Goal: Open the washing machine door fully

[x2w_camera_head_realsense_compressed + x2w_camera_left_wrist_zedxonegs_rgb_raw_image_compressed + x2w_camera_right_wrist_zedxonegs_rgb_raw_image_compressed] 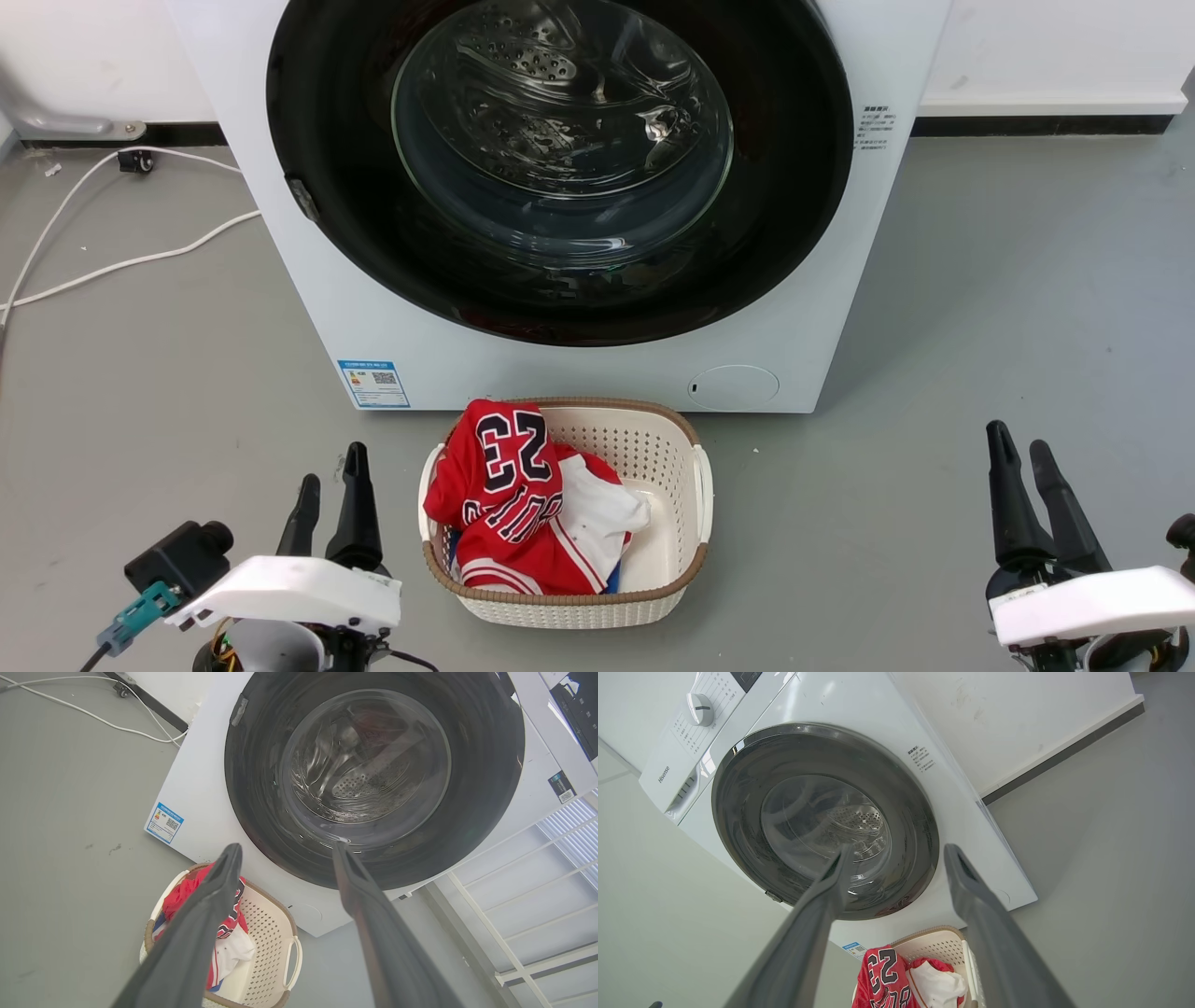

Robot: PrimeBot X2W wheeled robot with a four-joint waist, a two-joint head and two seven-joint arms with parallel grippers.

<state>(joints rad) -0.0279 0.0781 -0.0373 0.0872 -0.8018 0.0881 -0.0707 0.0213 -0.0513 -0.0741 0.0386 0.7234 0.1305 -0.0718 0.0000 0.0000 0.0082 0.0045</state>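
A white washing machine [607,373] stands on grey floor [980,327], its round black washing machine door [560,159] seemingly shut flush. A basket [695,485] holding a red jersey [504,485] sits just before it. The left gripper [332,465] and right gripper [1018,439] hover low, fingers apart, empty.

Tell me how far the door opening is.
Nothing looks done: the washing machine door sits shut, flush on the washing machine. Nothing is in hand: the left gripper and right gripper are open, apart from it. Reaching, gripping and swinging it open all remain.
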